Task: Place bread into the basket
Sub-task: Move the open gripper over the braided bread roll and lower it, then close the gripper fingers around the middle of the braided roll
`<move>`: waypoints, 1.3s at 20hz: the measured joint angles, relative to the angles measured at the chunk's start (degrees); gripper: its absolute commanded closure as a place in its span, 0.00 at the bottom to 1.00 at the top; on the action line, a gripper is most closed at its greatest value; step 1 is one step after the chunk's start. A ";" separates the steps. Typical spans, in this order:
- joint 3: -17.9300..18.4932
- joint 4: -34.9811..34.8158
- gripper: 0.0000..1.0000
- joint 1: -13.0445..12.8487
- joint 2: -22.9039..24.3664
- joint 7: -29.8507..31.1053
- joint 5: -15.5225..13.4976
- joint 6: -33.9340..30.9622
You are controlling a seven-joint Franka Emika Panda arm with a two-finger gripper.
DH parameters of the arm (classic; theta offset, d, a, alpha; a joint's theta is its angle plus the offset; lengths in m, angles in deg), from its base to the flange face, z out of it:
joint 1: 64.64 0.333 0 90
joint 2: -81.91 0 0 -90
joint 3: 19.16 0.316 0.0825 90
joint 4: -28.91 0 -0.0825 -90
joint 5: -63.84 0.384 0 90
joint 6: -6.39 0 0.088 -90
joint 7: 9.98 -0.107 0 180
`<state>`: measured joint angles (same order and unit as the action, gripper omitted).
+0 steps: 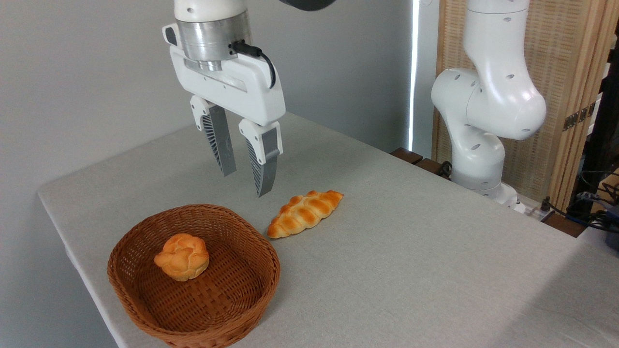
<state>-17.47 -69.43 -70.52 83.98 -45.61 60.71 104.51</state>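
The gripper (245, 183) hangs in the air with its jaws apart and nothing between them. The bread (304, 213) lies flat on the table (411, 261), below the jaws and a little to their right. It is not in the basket (261, 285) yet. The basket sits below the jaws and to their left, just beside the bread's near tip. I cannot tell if that tip touches the rim. A small bun (182, 256) is in the basket already.

The step now looks like reaching for the bread. To do it well, I think the jaws should go right and down until the bread's fat middle sits between them. The bread lies slanted, so the jaws may need to turn to close across its short side, not along its long side. They should squeeze softly, since I think the bread might squash. Grabbing near a pointed end could make it tip or slip out. After the lift, the bread should come down in the bare part of the basket, next to the bun and not on it.

Some things are hard to see. The top of the arm is cut off by the picture's edge. The near rim of the basket is cut off at the bottom too. The far side of the bread is hidden from here.
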 measured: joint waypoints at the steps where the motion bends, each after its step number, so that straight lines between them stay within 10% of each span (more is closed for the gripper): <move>1: -0.08 -2.09 0.00 -0.06 1.22 0.00 0.00 1.06; 12: -0.53 -32.21 0.00 -5.32 19.28 0.03 -4.61 17.17; 26: -0.53 -42.66 0.00 -7.00 21.92 -5.01 -5.98 22.08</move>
<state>-17.99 -112.09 -77.52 105.91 -50.62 54.73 126.59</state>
